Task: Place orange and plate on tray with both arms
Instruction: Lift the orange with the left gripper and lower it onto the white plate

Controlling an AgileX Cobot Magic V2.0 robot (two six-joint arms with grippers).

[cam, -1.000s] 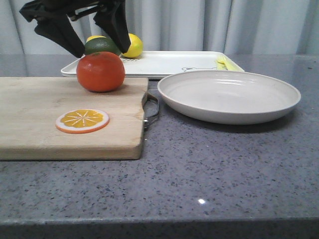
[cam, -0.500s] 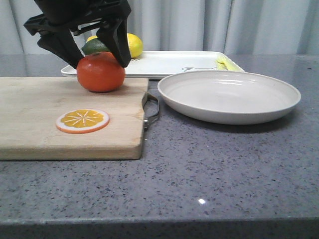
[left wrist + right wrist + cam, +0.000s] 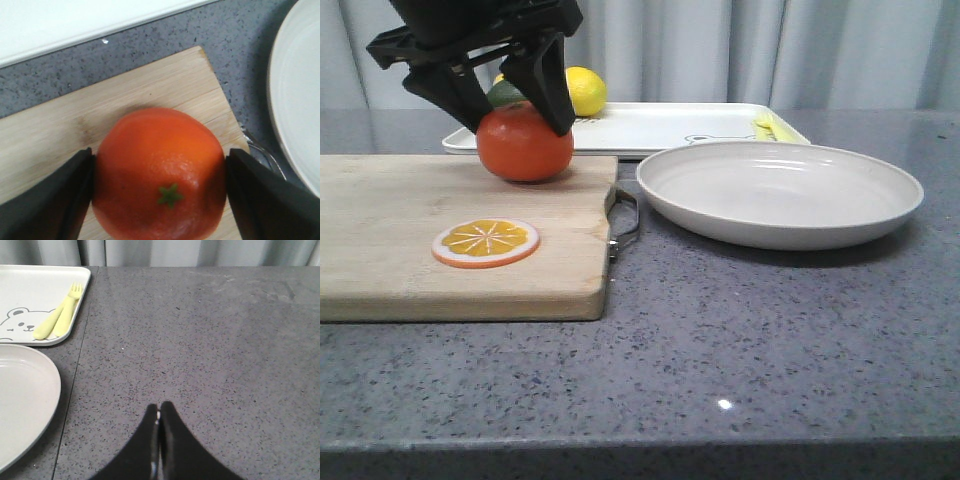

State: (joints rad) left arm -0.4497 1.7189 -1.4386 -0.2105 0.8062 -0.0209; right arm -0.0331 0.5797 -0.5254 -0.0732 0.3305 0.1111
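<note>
**Left hand on orange, right hand idle**

No readable text anywhere; only a bear face drawn on the tray (image 3: 650,125). Left hand (image 3: 510,105) reaches down from above, fingers (image 3: 45,205) clamped on both sides of the orange (image 3: 524,142), which sits on the cutting board (image 3: 420,230). Arm body cropped. Plate (image 3: 780,190) on bench (image 3: 770,330), beside board. Right hand (image 3: 159,440) well above bench, fingers pressed together, holding nothing.

I counted one orange (image 3: 523,143), one orange slice (image 3: 485,242), two yellow fruits and one dark green fruit (image 3: 504,93) in the upper left of the front frame. There was one plate (image 3: 779,192), one tray (image 3: 650,125) and one cutting board (image 3: 460,232). On the tray's right end lay two pale yellow utensils (image 3: 56,319); one showed fork tines, the other I could not identify.
</note>
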